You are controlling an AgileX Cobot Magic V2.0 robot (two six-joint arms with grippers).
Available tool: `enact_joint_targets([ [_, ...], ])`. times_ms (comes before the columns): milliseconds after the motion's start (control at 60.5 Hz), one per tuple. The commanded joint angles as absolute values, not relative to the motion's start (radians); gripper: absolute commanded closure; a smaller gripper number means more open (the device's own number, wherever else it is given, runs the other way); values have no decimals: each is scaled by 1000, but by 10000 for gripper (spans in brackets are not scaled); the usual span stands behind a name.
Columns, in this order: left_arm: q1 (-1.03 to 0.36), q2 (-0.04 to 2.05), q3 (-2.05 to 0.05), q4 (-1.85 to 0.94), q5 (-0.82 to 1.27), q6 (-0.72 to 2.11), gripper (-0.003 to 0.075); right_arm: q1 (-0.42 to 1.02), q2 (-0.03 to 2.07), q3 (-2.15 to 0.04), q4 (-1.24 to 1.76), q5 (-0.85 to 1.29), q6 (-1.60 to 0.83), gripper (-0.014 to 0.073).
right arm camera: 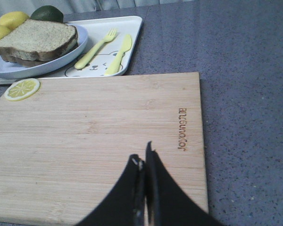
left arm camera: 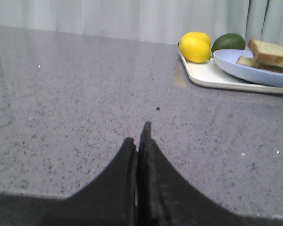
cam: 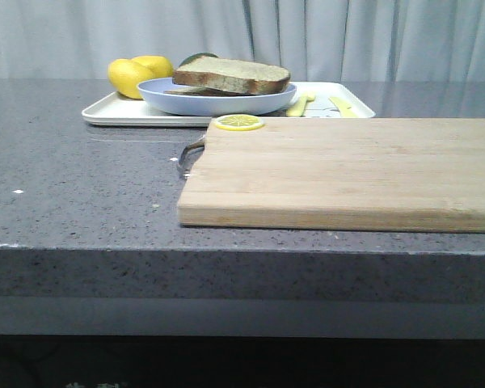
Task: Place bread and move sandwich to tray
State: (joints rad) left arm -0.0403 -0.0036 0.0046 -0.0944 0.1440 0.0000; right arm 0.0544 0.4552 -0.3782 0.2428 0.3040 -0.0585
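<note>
A thick brown-crusted slice of bread [cam: 234, 74] lies on top of another slice, and the two make up the sandwich [right arm camera: 23, 60] in a pale blue plate [cam: 218, 101]. No egg shows between the slices. The plate rests on the white tray [cam: 121, 113] at the back of the counter. My left gripper [left arm camera: 139, 134] is shut and empty, low over the bare grey counter to the left of the tray [left arm camera: 207, 75]. Over the near part of the wooden cutting board [right arm camera: 94, 132], my right gripper [right arm camera: 144, 157] is shut on nothing. Neither gripper shows in the front view.
The cutting board [cam: 347, 170] fills the right front of the counter, with a lemon slice [cam: 238, 122] on its far left corner. Two lemons [cam: 133, 75] and an avocado [cam: 196, 58] sit on the tray's left end, and a yellow fork [right arm camera: 96, 47] and knife [right arm camera: 119, 54] on its right.
</note>
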Motion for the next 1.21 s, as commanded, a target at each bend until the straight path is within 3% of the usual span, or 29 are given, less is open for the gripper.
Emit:
enact_joint_targets([
  [0,-38,-27,5,-104,37,0,741,52,457,-404,244,229,-57,652],
  [1189,-38,-27,5,-104,37,0,741,56,451,-387,220,177,-57,652],
])
